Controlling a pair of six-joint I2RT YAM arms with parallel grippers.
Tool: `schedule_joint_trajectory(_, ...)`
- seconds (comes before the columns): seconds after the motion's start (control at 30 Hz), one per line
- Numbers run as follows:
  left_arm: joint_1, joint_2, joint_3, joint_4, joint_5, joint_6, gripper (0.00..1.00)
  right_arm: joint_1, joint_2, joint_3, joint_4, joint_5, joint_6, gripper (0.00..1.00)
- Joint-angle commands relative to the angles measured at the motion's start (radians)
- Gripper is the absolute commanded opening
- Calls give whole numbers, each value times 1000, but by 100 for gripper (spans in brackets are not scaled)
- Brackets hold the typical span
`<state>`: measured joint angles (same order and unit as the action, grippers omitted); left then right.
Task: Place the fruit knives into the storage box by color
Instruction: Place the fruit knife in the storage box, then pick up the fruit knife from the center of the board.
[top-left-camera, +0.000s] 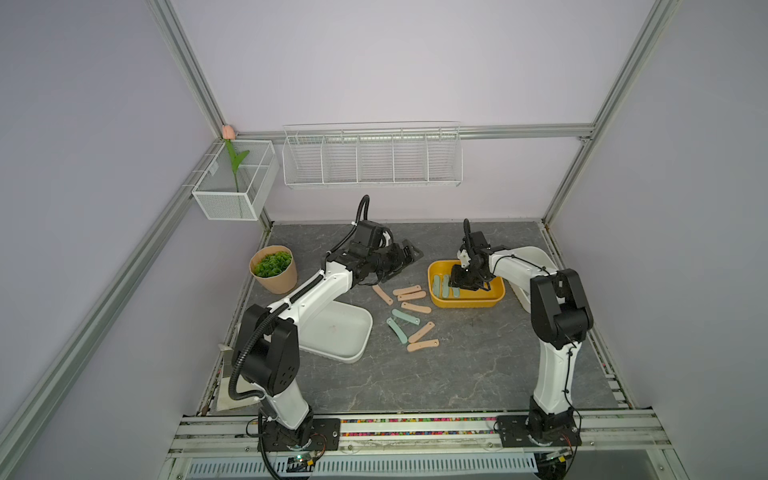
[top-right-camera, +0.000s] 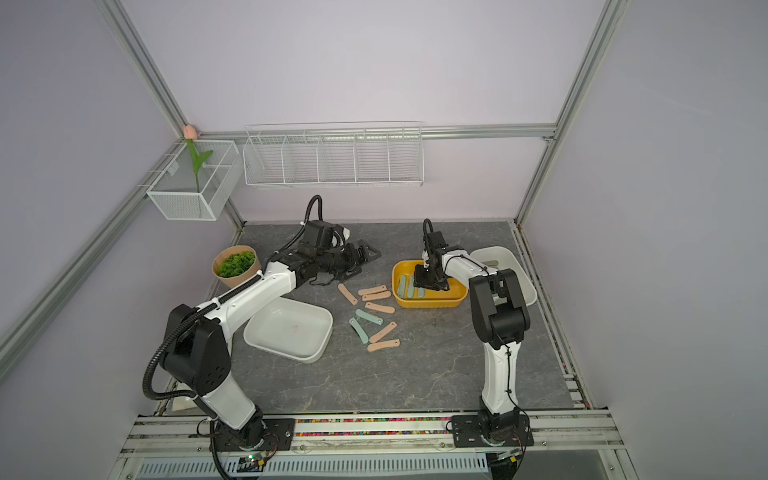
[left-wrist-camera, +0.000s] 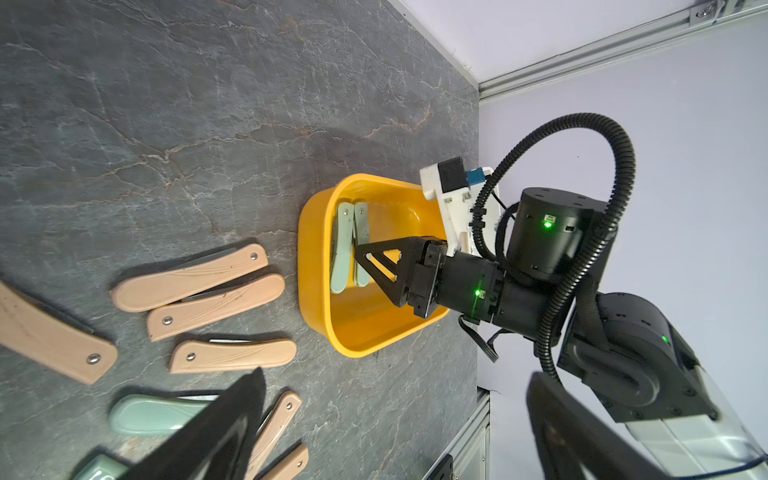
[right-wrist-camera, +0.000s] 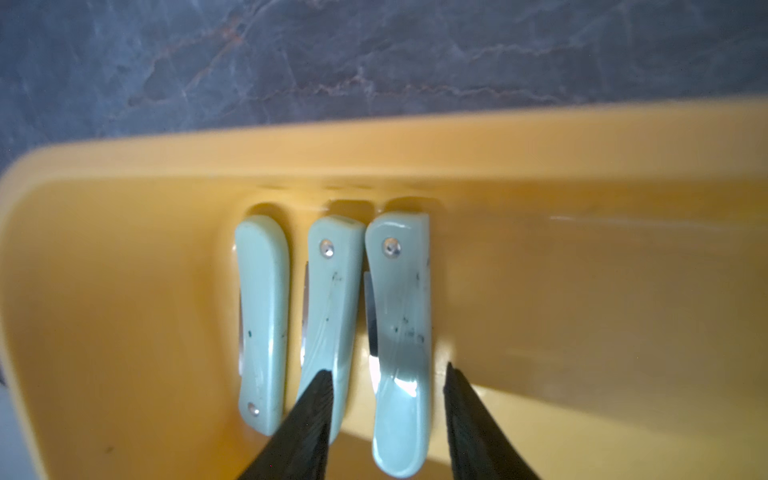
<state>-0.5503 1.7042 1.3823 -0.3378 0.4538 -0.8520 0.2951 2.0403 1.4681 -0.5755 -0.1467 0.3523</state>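
A yellow storage box (top-left-camera: 465, 305) (right-wrist-camera: 374, 149) sits on the table's right side with three mint-teal fruit knives (top-left-camera: 444, 286) side by side inside. My right gripper (top-left-camera: 471, 286) (right-wrist-camera: 387, 368) hangs in the box, open. Its jaws stand either side of the third mint knife (right-wrist-camera: 401, 332) with a gap on both sides. Left of the box, several peach-pink knives (top-left-camera: 411, 296) (left-wrist-camera: 189, 276) and two mint ones (top-left-camera: 406, 316) lie loose on the table. My left gripper (top-left-camera: 409, 259) (left-wrist-camera: 395, 374) hovers open and empty behind that pile.
A white box (top-left-camera: 353, 353) lies under my left arm, and another white box (top-left-camera: 540, 255) sits behind my right arm. A potted plant (top-left-camera: 273, 270) stands at the left. A wire rack (top-left-camera: 372, 156) hangs on the back wall and a mesh basket (top-left-camera: 235, 183) on the left wall.
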Motion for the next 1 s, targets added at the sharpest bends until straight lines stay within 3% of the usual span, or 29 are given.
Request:
schedule_joint_trajectory(0.0,-3,-2,21,8,-1,13,99,-9,-57,17,-25,2,-14,63)
schedule_joint_trajectory(0.17,-4,-43,-1,-10,-26,22,99,-10,-152,3,-51,41,-17,96)
schedule_joint_trajectory(0.27,-3,-90,-31,-28,-51,36,99,-10,-223,-18,-59,95,-19,89)
schedule_joint_trajectory(0.4,-3,-175,-107,-36,-90,43,99,-16,-344,-87,-9,145,-7,89)
schedule_joint_trajectory(0.5,-3,-255,-185,-34,-135,46,99,-36,-441,-181,76,127,84,89)
schedule_joint_trajectory(0.67,-2,-379,-322,-12,-208,23,99,-54,-556,-353,231,-79,126,89)
schedule_joint_trajectory(0.77,-3,-439,-391,2,-229,-5,99,8,-602,-392,213,-71,87,90)
schedule_joint_trajectory(0.97,-2,-532,-485,-15,-298,-48,99,245,-640,-411,110,70,24,96)
